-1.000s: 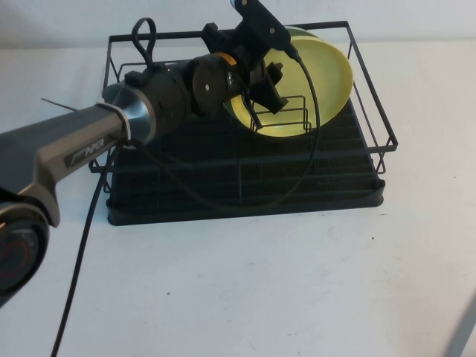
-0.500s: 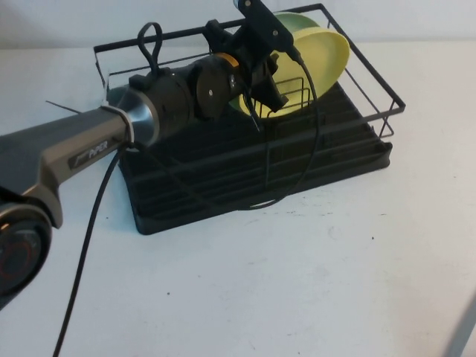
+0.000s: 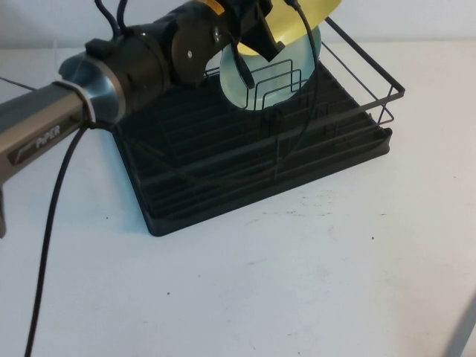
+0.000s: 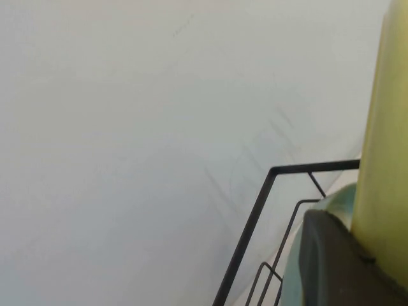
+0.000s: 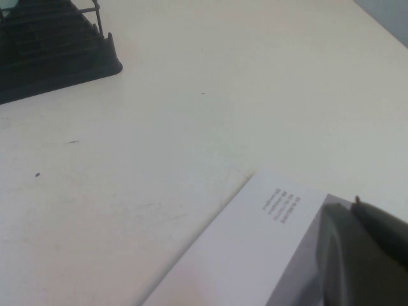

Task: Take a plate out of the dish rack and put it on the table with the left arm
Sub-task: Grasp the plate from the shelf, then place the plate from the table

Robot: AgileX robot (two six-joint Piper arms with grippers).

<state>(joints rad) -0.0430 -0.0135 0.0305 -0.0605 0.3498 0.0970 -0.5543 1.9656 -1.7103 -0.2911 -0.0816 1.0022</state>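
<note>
Left hand [image 3: 256, 30] lifts the pale yellow plate [image 3: 297, 18] above the dish rack [image 3: 260, 149].
The plate is plain and tilted, pinched at its rim; the right hand holds nothing.

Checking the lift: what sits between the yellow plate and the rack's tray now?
In the high view, the mint-blue plate stands among the dividers, below the plate in the left gripper and above the dish rack tray. Right gripper unseen.

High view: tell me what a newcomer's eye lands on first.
The black-and-grey left arm reaches across the far left of the table, its left gripper shut on the round pale yellow plastic plate, lifted above the black wire dish rack. A mint-blue plate stands in the rack's dividers. The right gripper is out of view.
</note>
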